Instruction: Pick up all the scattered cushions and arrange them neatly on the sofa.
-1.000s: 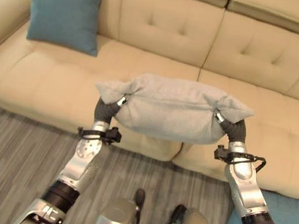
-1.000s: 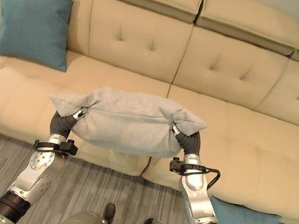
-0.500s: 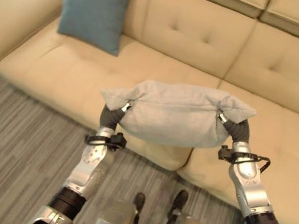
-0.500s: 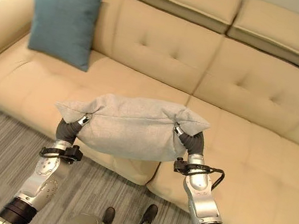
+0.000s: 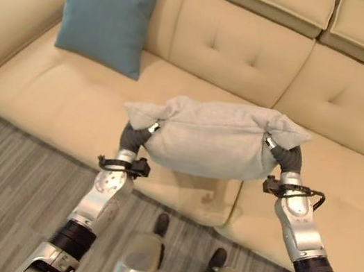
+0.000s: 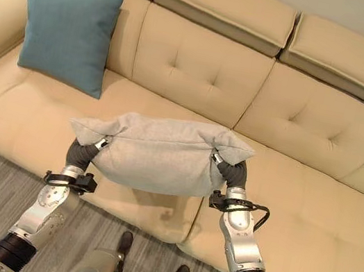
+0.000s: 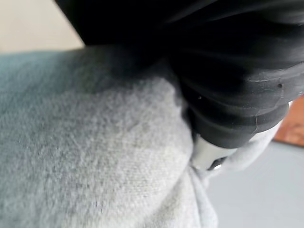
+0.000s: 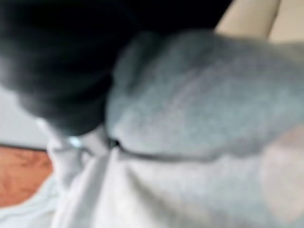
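In the left eye view, the grey cushion (image 5: 211, 138) hung at the centre of the frame, above the front edge of the beige sofa (image 5: 55, 96). The left hand (image 5: 137, 136) pressed into its left end and the right hand (image 5: 284, 154) into its right end. A teal cushion (image 5: 106, 11) leaned upright against the backrest at upper left.

In the right eye view, the layout matched.

In the left wrist view, the dark cover met grey fabric; whether the fingers were apart or clamped could not be told.

The right wrist view likewise hid the fingers.
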Robot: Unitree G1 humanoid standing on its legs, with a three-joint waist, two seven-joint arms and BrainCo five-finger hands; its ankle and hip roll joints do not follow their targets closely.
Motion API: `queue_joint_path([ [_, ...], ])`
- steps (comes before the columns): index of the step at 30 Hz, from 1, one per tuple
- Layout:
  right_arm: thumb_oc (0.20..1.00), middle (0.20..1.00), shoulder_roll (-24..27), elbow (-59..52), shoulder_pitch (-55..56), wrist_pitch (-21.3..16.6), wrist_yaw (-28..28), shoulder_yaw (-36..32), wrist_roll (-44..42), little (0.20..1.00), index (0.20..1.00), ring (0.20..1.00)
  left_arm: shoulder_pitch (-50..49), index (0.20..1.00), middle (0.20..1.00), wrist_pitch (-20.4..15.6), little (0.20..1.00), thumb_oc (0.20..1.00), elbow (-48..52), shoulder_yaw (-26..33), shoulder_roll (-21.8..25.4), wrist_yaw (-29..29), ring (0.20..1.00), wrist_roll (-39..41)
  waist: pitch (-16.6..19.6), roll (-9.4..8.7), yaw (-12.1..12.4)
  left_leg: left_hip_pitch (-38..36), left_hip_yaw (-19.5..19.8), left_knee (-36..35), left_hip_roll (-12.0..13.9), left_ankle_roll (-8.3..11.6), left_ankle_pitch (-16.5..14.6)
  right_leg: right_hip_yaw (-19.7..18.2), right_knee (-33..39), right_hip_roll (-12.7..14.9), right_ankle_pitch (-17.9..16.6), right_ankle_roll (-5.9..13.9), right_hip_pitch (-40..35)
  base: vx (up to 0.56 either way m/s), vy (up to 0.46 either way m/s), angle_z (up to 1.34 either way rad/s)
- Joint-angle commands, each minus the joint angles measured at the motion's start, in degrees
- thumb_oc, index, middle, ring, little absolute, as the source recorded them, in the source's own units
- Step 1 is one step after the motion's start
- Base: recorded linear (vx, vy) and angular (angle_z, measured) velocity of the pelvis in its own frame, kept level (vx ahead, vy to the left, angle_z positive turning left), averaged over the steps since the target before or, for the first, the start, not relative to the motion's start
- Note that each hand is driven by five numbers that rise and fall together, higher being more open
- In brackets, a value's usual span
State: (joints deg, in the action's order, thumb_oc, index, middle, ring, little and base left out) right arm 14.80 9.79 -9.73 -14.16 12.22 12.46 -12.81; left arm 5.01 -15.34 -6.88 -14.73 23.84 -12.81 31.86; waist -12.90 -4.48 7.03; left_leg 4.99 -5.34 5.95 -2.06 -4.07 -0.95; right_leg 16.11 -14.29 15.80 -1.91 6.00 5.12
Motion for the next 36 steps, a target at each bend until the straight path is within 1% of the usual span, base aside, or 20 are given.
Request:
queue_joint_path([
  [1, 0.200, 0.200, -0.3, -5.9, -5.5, -5.7, -2.5, 1.9, -0.3, 0.200, 0.200, 0.200, 2.2, 0.200, 0.200, -4.5, 0.200, 0.200, 8.2, -4.1, -2.9, 4.9, 0.200, -4.2, 4.4, 0.69, 0.8, -0.4, 3.6, 0.9, 1.0, 3.12, -2.1, 0.6, -3.4, -1.0, -2.2, 4.88, -1.1, 0.18, 0.229, -0.84],
  [2, 0.200, 0.200, 0.0, -5.9, -5.8, -5.6, -2.8, 2.2, -0.2, 0.200, 0.200, 0.200, 2.0, 0.200, 0.200, -4.5, 0.200, 0.200, 8.3, -3.9, -2.9, 4.9, 0.200, -4.3, 4.9, 0.84, 0.4, -1.5, 3.5, -0.2, 0.9, 3.01, -2.4, 0.1, 0.0, -1.2, -3.0, 4.52, 0.0, 0.19, 0.148, -0.56],
  [4, 0.200, 0.200, 0.1, -5.2, -6.8, -5.5, -3.0, 2.9, -0.3, 0.200, 0.200, 0.200, 1.7, 0.200, 0.200, -4.3, 0.200, 0.200, 8.1, -3.2, -2.9, 4.9, 0.200, -4.2, 4.8, 0.89, 0.6, -2.9, 2.7, -1.2, 1.4, 3.49, -3.2, 3.2, 7.3, -0.9, -4.3, 4.77, 1.1, 0.21, -0.010, -0.51],
  [5, 0.200, 0.200, 0.3, -5.6, -6.8, -5.4, -3.0, 3.1, 0.0, 0.200, 0.200, 0.200, 1.4, 0.200, 0.200, -4.2, 0.200, 0.200, 8.2, -2.6, -2.8, 5.0, 0.200, -4.2, 4.5, 0.94, 0.2, -3.2, 2.8, -1.1, 1.8, 3.85, -3.2, 3.3, 7.8, -1.1, -5.6, 5.31, 2.3, 0.34, -0.163, -0.55],
  [6, 0.200, 0.200, 0.9, -5.4, -6.6, -5.4, -3.6, 3.2, 0.2, 0.200, 0.200, 0.200, 1.5, 0.200, 0.200, -4.4, 0.200, 0.200, 7.7, -2.6, -3.3, 5.4, 0.200, -4.3, 5.0, 0.36, 0.0, -3.8, 3.5, -1.7, 2.1, 4.66, -3.5, 2.7, 9.9, -2.3, -4.3, 4.82, 0.8, 0.37, -0.258, -0.30],
  [7, 0.200, 0.200, 1.2, -5.9, -6.5, -5.3, -3.5, 3.0, -0.1, 0.200, 0.200, 0.200, 0.9, 0.200, 0.200, -4.2, 0.200, 0.200, 8.0, -2.6, -3.8, 5.9, 0.200, -3.4, 5.4, 0.21, 0.3, -4.2, 3.9, -1.8, 2.8, 5.65, -3.7, 4.0, 10.4, -2.7, -3.7, 4.59, 0.0, 0.29, -0.223, 0.39],
  [12, 0.200, 0.200, 1.7, -6.9, -6.0, -5.6, -3.4, 3.0, -0.6, 0.200, 0.200, 0.200, 0.1, 0.200, 0.200, -3.5, 0.200, 0.200, 7.9, -3.5, -4.3, 6.1, 0.200, -2.9, 5.9, 0.29, -0.1, -3.8, 5.4, -1.0, 5.6, 8.35, -3.1, 7.1, 12.2, -5.2, -1.4, 3.14, -2.5, 0.14, -0.236, 0.36],
  [14, 0.200, 0.200, 2.1, -7.3, -5.8, -6.1, -2.9, 2.8, -1.3, 0.200, 0.200, 0.200, 0.4, 0.200, 0.200, -3.6, 0.200, 0.200, 7.9, -3.7, -4.4, 6.2, 0.200, -2.7, 5.7, 0.53, -0.3, -2.3, 5.7, 0.9, 7.2, 9.96, -1.6, 8.2, 13.1, -6.4, -0.2, 2.26, -3.4, 0.07, -0.241, 0.40],
  [17, 0.200, 0.200, 2.7, -7.1, -5.9, -6.4, -2.6, 2.5, -2.2, 0.200, 0.200, 0.200, 1.6, 0.200, 0.200, -3.8, 0.200, 0.200, 7.7, -4.4, -4.9, 6.1, 0.200, -2.3, 4.8, 0.73, -0.2, 0.7, 6.1, 6.1, 8.1, 10.97, 0.3, 10.1, 13.8, -7.3, 0.8, 0.96, -4.9, 0.02, -0.146, 0.41],
  [19, 0.200, 0.200, 2.7, -6.8, -6.1, -6.3, -2.6, 2.4, -2.4, 0.200, 0.200, 0.200, 1.9, 0.200, 0.200, -3.9, 0.200, 0.200, 7.2, -5.0, -5.4, 6.0, 0.200, -2.2, 4.8, 0.89, -0.4, 1.2, 5.7, 5.0, 5.3, 9.86, -1.4, 10.0, 14.1, -7.1, 0.9, 1.19, -5.2, 0.03, -0.039, 0.35],
  [20, 0.200, 0.200, 3.0, -6.8, -5.5, -6.3, -2.6, 1.8, -1.9, 0.200, 0.200, 0.200, 2.3, 0.200, 0.200, -3.8, 0.200, 0.200, 6.9, -5.2, -5.7, 6.1, 0.200, -2.4, 5.1, 0.87, -1.2, 2.2, 3.1, 3.9, 3.2, 8.37, -1.9, 10.1, 13.9, -6.8, 0.8, 1.53, -4.9, 0.02, 0.085, 0.13],
  [21, 0.200, 0.200, 2.6, -6.4, -5.9, -6.3, -2.9, 2.0, -1.8, 0.200, 0.200, 0.200, 2.5, 0.200, 0.200, -3.8, 0.200, 0.200, 6.8, -5.3, -5.7, 6.1, 0.200, -2.9, 5.4, 0.90, -0.7, 1.7, 3.4, 3.8, 2.5, 8.22, -2.6, 9.3, 13.2, -6.8, 1.0, 1.67, -4.3, 0.03, 0.197, 0.01],
  [22, 0.200, 0.200, 2.2, -6.0, -5.8, -6.2, -3.0, 1.7, -1.7, 0.200, 0.200, 0.200, 2.2, 0.200, 0.200, -4.0, 0.200, 0.200, 7.3, -5.0, -5.4, 6.4, 0.200, -2.7, 5.1, 1.02, -0.4, 0.7, 6.0, 1.6, 0.6, 7.47, -2.6, 7.3, 11.7, -6.7, 0.1, 2.07, -3.3, 0.03, 0.212, -0.27],
  [25, 0.200, 0.200, 1.6, -5.4, -6.4, -5.9, -3.2, 2.1, -1.5, 0.200, 0.200, 0.200, 1.8, 0.200, 0.200, -4.0, 0.200, 0.200, 7.4, -5.0, -5.4, 6.3, 0.200, -3.0, 5.3, 1.13, 0.1, -0.7, 7.1, 0.2, -0.3, 6.53, -2.7, 6.9, 10.3, -6.0, -0.6, 2.65, -2.7, 0.01, 0.118, -0.78],
  [27, 0.200, 0.200, 1.3, -5.4, -7.0, -5.7, -3.5, 2.4, -1.0, 0.200, 0.200, 0.200, 1.5, 0.200, 0.200, -4.0, 0.200, 0.200, 7.5, -4.6, -4.9, 6.7, 0.200, -2.7, 5.2, 1.56, 0.3, -1.7, 6.9, -1.2, -0.5, 5.62, -2.4, 5.9, 6.4, -5.0, -1.2, 3.69, -0.8, -0.02, 0.143, -0.36],
  [29, 0.200, 0.200, 1.1, -5.5, -7.2, -5.6, -3.6, 2.5, -0.5, 0.200, 0.200, 0.200, 2.0, 0.200, 0.200, -4.2, 0.200, 0.200, 7.3, -5.0, -4.2, 6.7, 0.200, -2.6, 4.7, 2.11, -0.6, -1.7, 7.6, -1.4, -0.2, 4.75, -2.0, -0.6, 2.3, -5.5, -0.5, 4.33, 1.1, -0.05, 0.064, -0.47],
  [30, 0.200, 0.200, 1.0, -5.5, -7.4, -5.6, -3.8, 2.6, -0.5, 0.200, 0.200, 0.200, 2.3, 0.200, 0.200, -4.3, 0.200, 0.200, 7.1, -5.1, -4.2, 6.5, 0.200, -2.6, 4.6, 2.18, -0.7, -1.5, 7.8, -1.2, -0.1, 4.67, -2.0, -2.4, 2.5, -5.3, -0.1, 4.26, 1.0, -0.04, -0.019, -0.29],
  [32, 0.200, 0.200, 0.5, -5.7, -7.9, -5.5, -4.1, 3.1, -0.5, 0.200, 0.200, 0.200, 2.6, 0.200, 0.200, -4.4, 0.200, 0.200, 7.2, -5.1, -3.7, 6.4, 0.200, -2.9, 5.1, 2.62, 0.3, -1.0, 7.6, -1.0, 0.8, 4.76, -2.6, -1.3, 4.1, -1.5, -1.3, 4.25, -0.1, -0.03, -0.107, 0.00],
  [35, 0.200, 0.200, 0.9, -6.2, -7.9, -5.5, -3.8, 2.8, -0.3, 0.200, 0.200, 0.200, 2.5, 0.200, 0.200, -4.2, 0.200, 0.200, 7.2, -5.1, -3.8, 6.2, 0.200, -2.4, 5.0, 2.03, 0.1, -0.4, 8.4, -0.3, 1.6, 5.60, -3.4, -4.8, 9.5, -0.5, -3.5, 4.89, -0.5, 0.05, -0.182, -0.18],
  [36, 0.200, 0.200, 0.8, -6.2, -7.8, -5.4, -3.9, 2.8, -0.6, 0.200, 0.200, 0.200, 2.4, 0.200, 0.200, -4.1, 0.200, 0.200, 7.1, -5.0, -3.8, 6.2, 0.200, -2.2, 5.0, 1.71, 0.5, -0.3, 8.4, 0.3, 1.6, 5.99, -3.7, -4.0, 10.8, -0.6, -2.5, 4.99, -1.3, 0.10, -0.180, 0.09],
])
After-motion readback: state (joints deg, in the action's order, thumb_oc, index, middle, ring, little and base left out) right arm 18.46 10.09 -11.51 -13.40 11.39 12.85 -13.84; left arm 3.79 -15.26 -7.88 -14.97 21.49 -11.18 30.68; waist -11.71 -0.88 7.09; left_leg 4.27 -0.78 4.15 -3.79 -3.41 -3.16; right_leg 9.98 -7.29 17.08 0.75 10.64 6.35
